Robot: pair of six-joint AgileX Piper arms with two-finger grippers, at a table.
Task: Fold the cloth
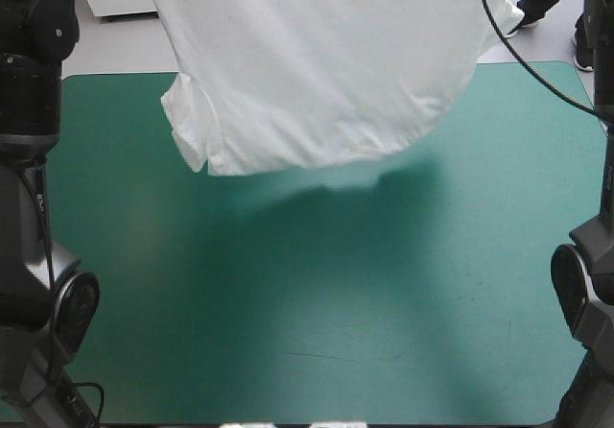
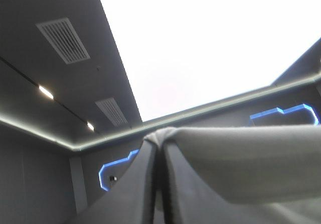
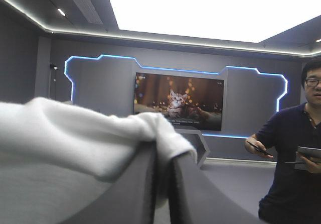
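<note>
teal-green cover [image 1: 288, 332] under white t-shirt [image 1: 317, 63] hanging spread, wrinkled; left pincer [image 2: 158, 138], right pincer [image 3: 163, 148] pinch it.

T-shirt [image 1: 317, 73]: white cloth, matt and soft, with a smooth surface that carries shallow creases.
Table cover [image 1: 317, 294]: teal-green sheet, matt and smooth, with faint fine scuff lines in the near half.
Left gripper [image 2: 158, 153] and right gripper [image 3: 163, 169]: black fingers, smooth and matt. The cloth lies in soft folds over their tips.
Arm housings [image 1: 34, 35]: black hard shell, smooth, with a slight sheen.
</note>
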